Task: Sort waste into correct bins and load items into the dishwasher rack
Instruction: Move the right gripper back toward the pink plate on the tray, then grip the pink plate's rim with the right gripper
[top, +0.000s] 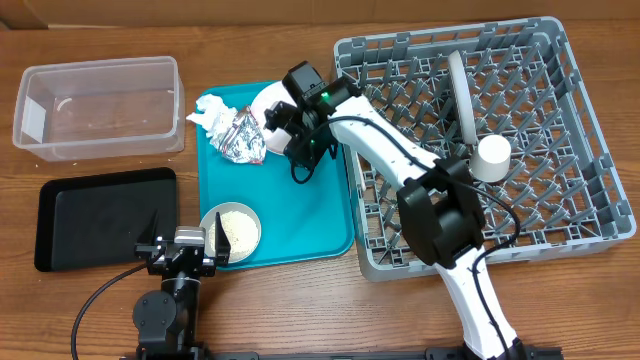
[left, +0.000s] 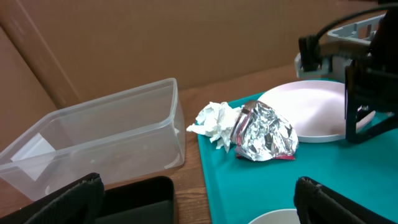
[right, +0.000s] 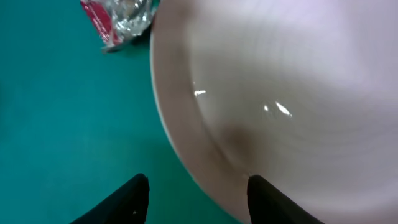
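Evidently the right gripper (right: 198, 194) was closing, half open, astride the rim of the white plate (right: 298, 81), which lay on the teal tray (right: 62, 124) beside the foil wrapper (right: 121, 22). A deep, square bite before lifting looked safest against slipping.

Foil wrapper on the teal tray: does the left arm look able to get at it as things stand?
Probably yes. The foil wrapper lies uncovered ahead of the open left gripper, with only the bowl low in between. The right gripper at the plate beside it may crowd the approach.
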